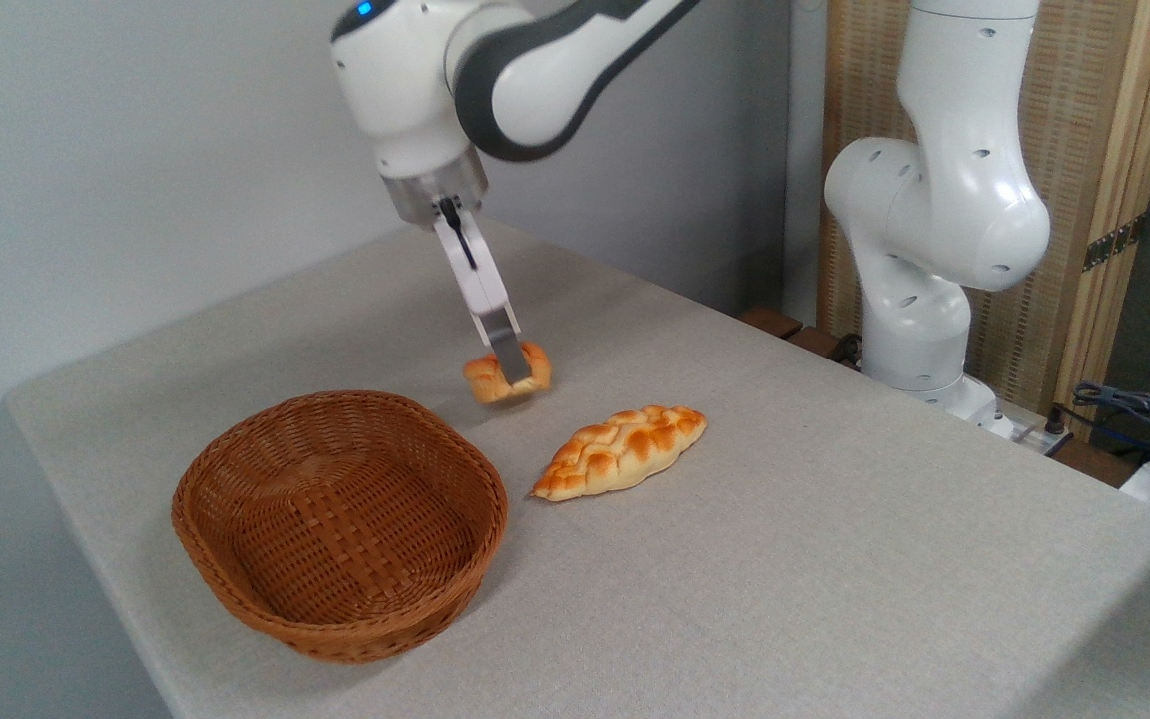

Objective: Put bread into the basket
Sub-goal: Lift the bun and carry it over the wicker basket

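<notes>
Golden bun (505, 375) sits pinched in the gripper (509, 369). Grabbing looks done; next it likely needs lifting over to the wicker basket (236, 589), down-left of the gripper.

Bread (507, 377) centre frame: golden-orange, paler cracks. Basket (339, 519) lower left: brown woven wicker, checker weave inside. Braided loaf (621, 451) centre: tan with orange-brown glazed plaits. Table (835, 559): pale grey-beige cloth. Arm (495, 70) top: white, dark grey joints, blue light.
</notes>
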Available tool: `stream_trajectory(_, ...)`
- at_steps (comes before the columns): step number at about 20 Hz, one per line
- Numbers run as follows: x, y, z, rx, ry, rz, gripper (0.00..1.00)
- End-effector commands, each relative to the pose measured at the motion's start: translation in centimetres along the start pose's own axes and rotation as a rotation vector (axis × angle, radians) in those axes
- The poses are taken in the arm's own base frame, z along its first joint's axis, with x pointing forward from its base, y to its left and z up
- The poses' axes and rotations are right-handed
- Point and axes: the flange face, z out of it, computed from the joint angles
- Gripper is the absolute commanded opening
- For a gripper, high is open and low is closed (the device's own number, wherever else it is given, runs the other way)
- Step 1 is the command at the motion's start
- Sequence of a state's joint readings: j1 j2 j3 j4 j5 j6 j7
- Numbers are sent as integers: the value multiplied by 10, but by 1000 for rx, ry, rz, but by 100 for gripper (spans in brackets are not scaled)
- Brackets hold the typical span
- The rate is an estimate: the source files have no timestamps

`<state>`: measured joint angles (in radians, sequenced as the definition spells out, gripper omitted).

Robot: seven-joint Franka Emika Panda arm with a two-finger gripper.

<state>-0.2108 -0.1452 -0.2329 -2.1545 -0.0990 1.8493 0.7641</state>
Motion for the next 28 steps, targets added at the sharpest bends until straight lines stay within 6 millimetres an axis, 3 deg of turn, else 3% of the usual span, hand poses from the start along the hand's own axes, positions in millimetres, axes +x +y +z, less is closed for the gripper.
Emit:
stream_trajectory(1,-3,-30,-63,11,65,-34,17)
stream_trajectory(3,-8,-64,-101,59,144,-76,19)
stream_trajectory(5,-14,-82,-115,78,178,-93,21)
stream_trajectory(7,-3,-99,-111,147,235,-74,23)
stream_trajectory(9,15,-116,-96,199,278,-66,24)
stream_trajectory(11,31,-125,-79,233,306,-51,33)
stream_trajectory(13,32,-128,-63,249,311,-32,57)
stream_trajectory(15,30,-128,-47,238,291,3,100)
stream_trajectory(18,34,-135,-33,258,278,118,100)
stream_trajectory(28,34,-135,-36,262,283,124,100)
